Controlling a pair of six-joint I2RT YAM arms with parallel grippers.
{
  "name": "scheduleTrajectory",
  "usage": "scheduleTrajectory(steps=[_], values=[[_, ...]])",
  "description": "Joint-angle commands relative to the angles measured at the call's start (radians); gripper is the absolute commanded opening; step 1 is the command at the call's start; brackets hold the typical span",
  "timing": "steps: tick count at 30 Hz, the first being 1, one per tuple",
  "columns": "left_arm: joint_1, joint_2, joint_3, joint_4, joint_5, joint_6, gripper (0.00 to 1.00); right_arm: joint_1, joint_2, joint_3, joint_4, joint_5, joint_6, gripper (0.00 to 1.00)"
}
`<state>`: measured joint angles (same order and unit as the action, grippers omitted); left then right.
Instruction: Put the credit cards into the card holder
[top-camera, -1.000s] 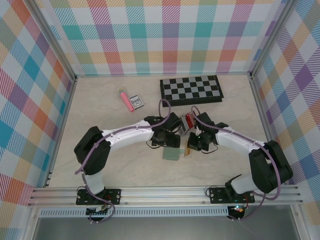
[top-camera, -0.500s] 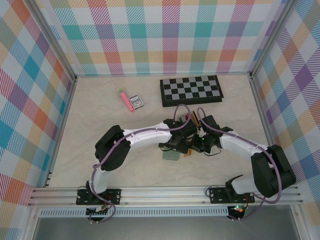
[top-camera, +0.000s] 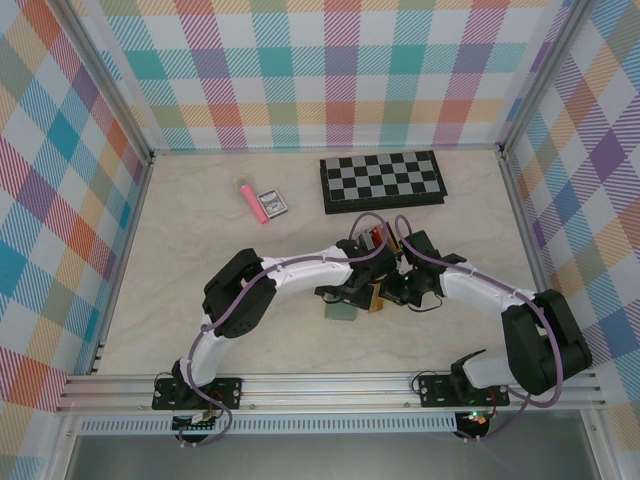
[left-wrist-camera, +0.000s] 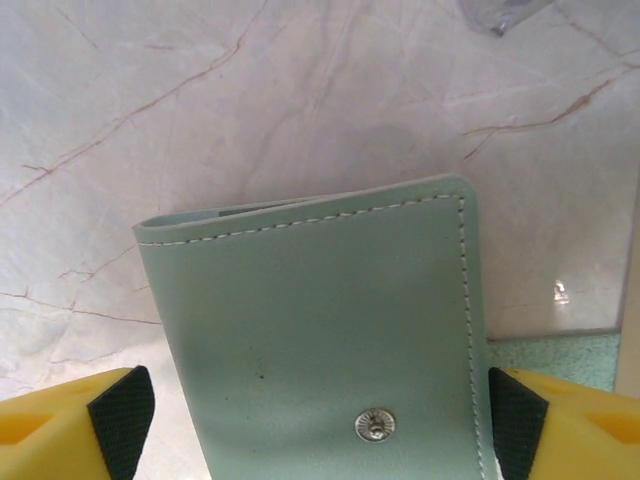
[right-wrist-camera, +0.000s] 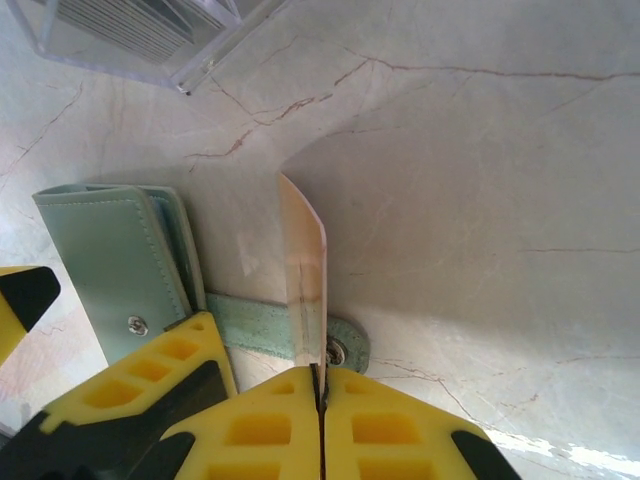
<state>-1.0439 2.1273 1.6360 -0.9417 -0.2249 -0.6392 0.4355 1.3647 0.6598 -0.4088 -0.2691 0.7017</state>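
- left gripper (left-wrist-camera: 320, 425): jaws wide apart, straddling card holder (left-wrist-camera: 320, 310), nothing clamped
- right gripper (right-wrist-camera: 321, 385): pinched tight on credit card (right-wrist-camera: 303, 270), card edge-on beside the holder

Probably a lab test cell: plaid walls (top-camera: 330, 70), aluminium frame (top-camera: 330, 390).

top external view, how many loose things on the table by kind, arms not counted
chessboard: 1
pink stick: 1
small dark packet: 1
card rack: 1
card holder: 1
credit card held in the right end effector: 1
total: 6
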Motion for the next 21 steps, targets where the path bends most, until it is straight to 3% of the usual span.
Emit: scheduleTrajectory(steps=[1, 12, 21], values=[[-0.007, -0.029, 0.025, -0.057, -0.044, -0.012, 0.85, -0.010, 0.020, -0.007, -0.061, 0.073, -0.014, 0.07], [0.002, -0.144, -0.031, -0.065, -0.105, -0.017, 0.76, -0.012, 0.037, 0.018, -0.089, 0.100, -0.034, 0.07], [0.039, -0.237, -0.149, -0.035, -0.103, -0.024, 0.41, -0.014, 0.051, 0.032, -0.097, 0.103, -0.039, 0.06]])
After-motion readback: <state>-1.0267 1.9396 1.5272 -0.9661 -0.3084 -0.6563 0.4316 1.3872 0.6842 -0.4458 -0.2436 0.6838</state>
